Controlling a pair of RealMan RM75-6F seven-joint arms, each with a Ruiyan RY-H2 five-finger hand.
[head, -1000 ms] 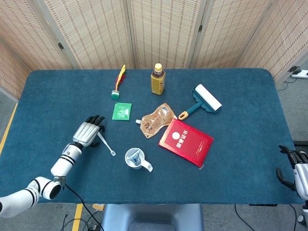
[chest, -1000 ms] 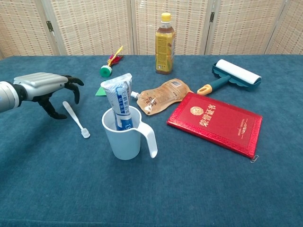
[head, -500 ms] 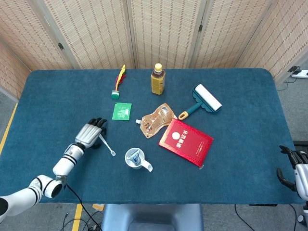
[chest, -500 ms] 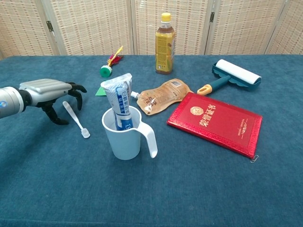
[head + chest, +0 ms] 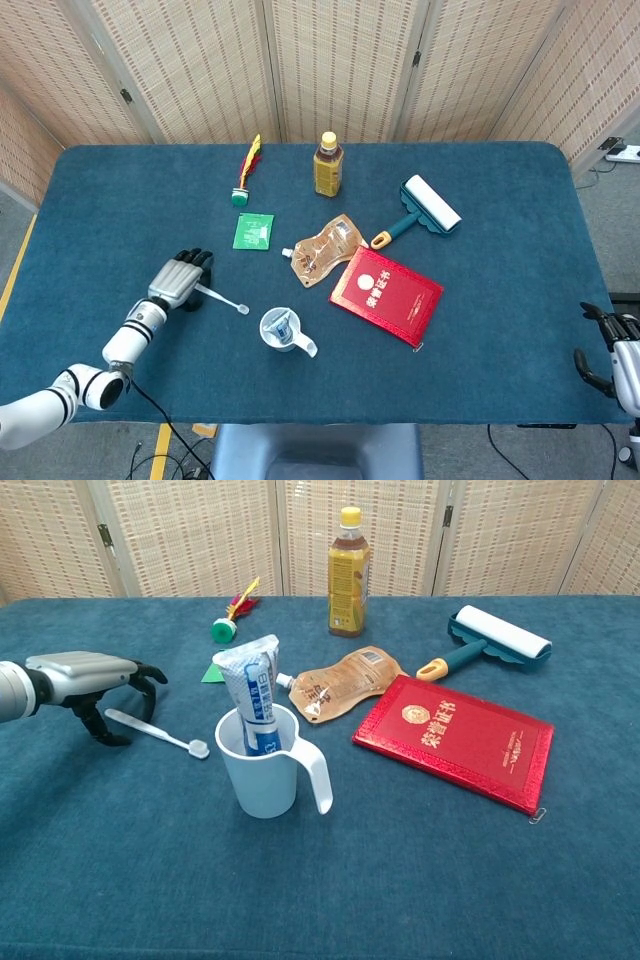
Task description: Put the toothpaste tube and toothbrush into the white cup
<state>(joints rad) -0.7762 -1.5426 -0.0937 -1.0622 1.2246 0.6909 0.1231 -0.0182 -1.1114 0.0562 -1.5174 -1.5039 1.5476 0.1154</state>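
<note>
One thing is changed: the toothbrush [image 5: 155, 732], which lay slanting a moment ago, now points its head toward the cup [image 5: 260, 763], its handle pinched by the left hand [image 5: 88, 676], so the lift seems near; the tube [image 5: 252, 694] already stands inside.

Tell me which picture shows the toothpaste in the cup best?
The chest view: the toothpaste tube stands side-on, sticking out above the white cup. The head view looks straight down, so only the tube's top end shows inside the cup's rim.
</note>
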